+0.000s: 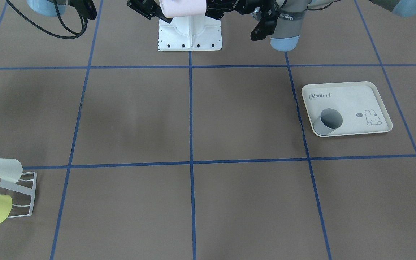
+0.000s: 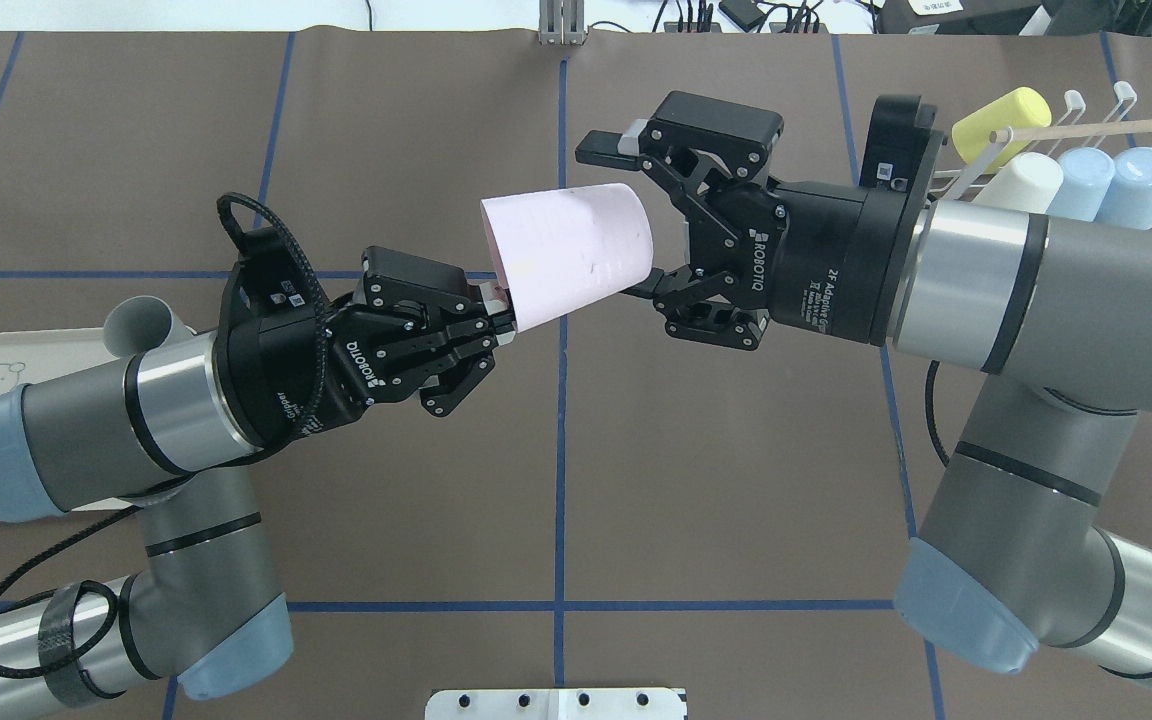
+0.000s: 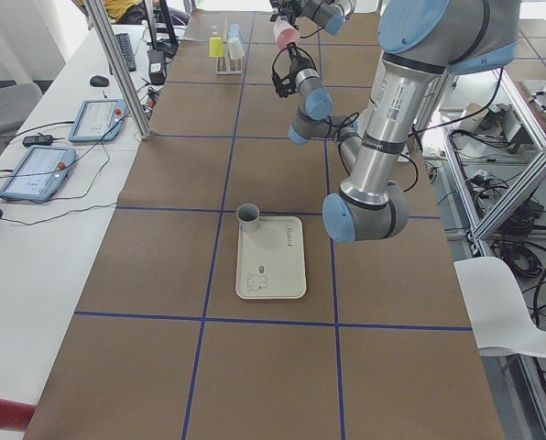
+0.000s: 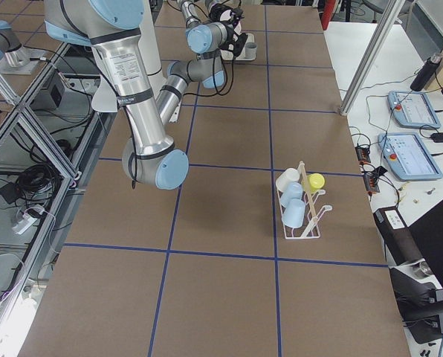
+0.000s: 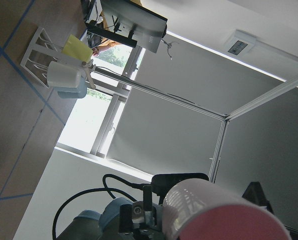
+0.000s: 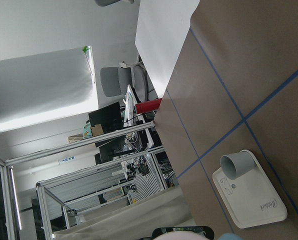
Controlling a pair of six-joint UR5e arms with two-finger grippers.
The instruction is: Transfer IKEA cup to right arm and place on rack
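The pink IKEA cup (image 2: 566,250) hangs on its side in mid-air between both arms, above the table's middle near the robot base. My left gripper (image 2: 498,322) is shut on the cup's rim. My right gripper (image 2: 611,222) is open, with one finger above and one below the cup's closed end and a gap still showing at the upper finger. The white wire rack (image 2: 1071,128) stands at the far right and holds a yellow, a white and two light blue cups. In the front view the rack (image 1: 20,196) sits at the lower left.
A grey cup (image 1: 328,122) stands at the corner of the cream rabbit tray (image 1: 356,103) on my left side. The white robot base (image 1: 190,34) is at the table's edge. Tablets and cables lie on a side table beyond the rack.
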